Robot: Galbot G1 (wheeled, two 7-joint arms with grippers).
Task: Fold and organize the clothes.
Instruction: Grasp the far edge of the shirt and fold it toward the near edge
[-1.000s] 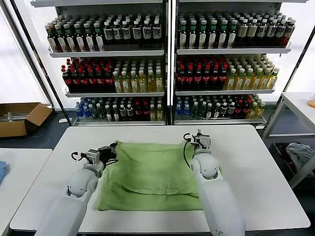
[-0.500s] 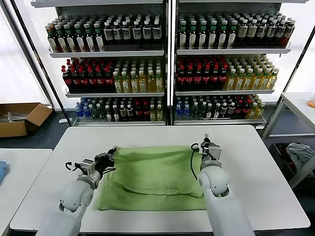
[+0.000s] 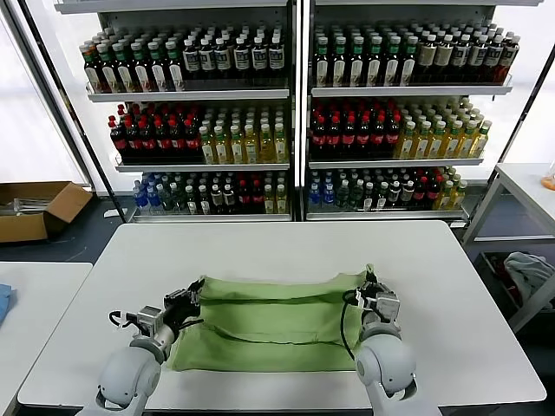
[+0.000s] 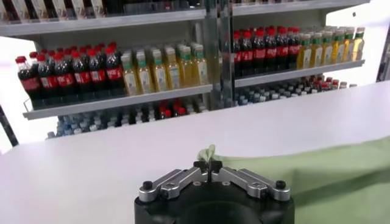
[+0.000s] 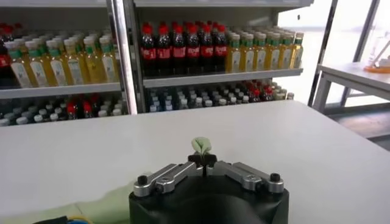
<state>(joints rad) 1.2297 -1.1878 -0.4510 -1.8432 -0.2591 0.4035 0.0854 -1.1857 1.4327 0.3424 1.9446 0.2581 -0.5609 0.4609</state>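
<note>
Two tall racks of drink bottles (image 3: 295,113) fill the back of the scene, rows of dark, red-capped and yellow bottles standing well apart from the work. In front of them the white bench (image 3: 277,247) carries the one task item in view: a light green shirt (image 3: 269,325) lying near the robot's edge of the bench, plain green side up, with no collar or print showing. Its far edge is lifted and drawn toward the robot, so the cloth lies doubled over on itself in a wide band, which reads as a fold being carried from the far hem to the near one. The two arms work as a pair, each at one upper corner, so that the fold line stays straight across the cloth. The left claw (image 3: 192,295) is pinched tight on the shirt's left corner; in its wrist view a small tuft of green fabric pokes up between the closed tips of the left claw (image 4: 210,165). The right claw (image 3: 375,290) is likewise clamped on the right corner, and a little green tuft stands out of the closed tips of the right claw (image 5: 202,157). Judging by the layered cloth, the fold looks well underway but not yet laid flat.
</note>
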